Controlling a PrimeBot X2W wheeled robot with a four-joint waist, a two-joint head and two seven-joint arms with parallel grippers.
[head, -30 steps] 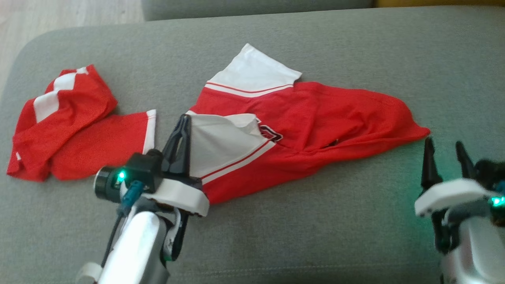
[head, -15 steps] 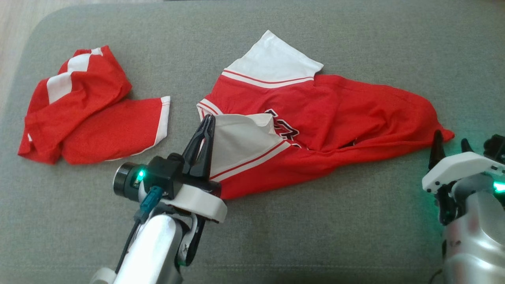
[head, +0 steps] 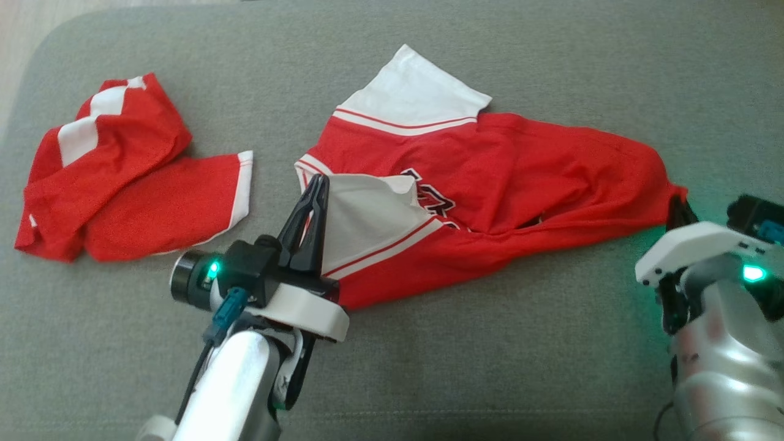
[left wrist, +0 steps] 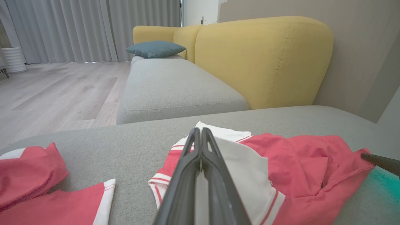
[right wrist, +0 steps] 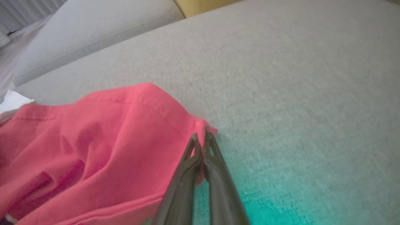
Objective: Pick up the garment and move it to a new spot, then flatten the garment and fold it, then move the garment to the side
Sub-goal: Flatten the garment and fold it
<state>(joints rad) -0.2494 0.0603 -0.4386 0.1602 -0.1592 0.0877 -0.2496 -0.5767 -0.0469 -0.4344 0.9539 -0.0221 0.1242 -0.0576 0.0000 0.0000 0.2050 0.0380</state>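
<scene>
I'm looking down on a broad grey seat cushion (head: 490, 367) with a seam running near its front edge. On its left side lies a crumpled red cloth with white bands (head: 116, 184), folded over itself. In the left wrist view I see a second grey seat (left wrist: 175, 87) beyond, a yellow backrest (left wrist: 262, 59) alongside it and a blue pillow (left wrist: 155, 49) at its far end. There's wooden floor (left wrist: 56, 90) to the left, grey curtains (left wrist: 78, 28) behind, and a white ribbed pot (left wrist: 14, 59) standing by them.
</scene>
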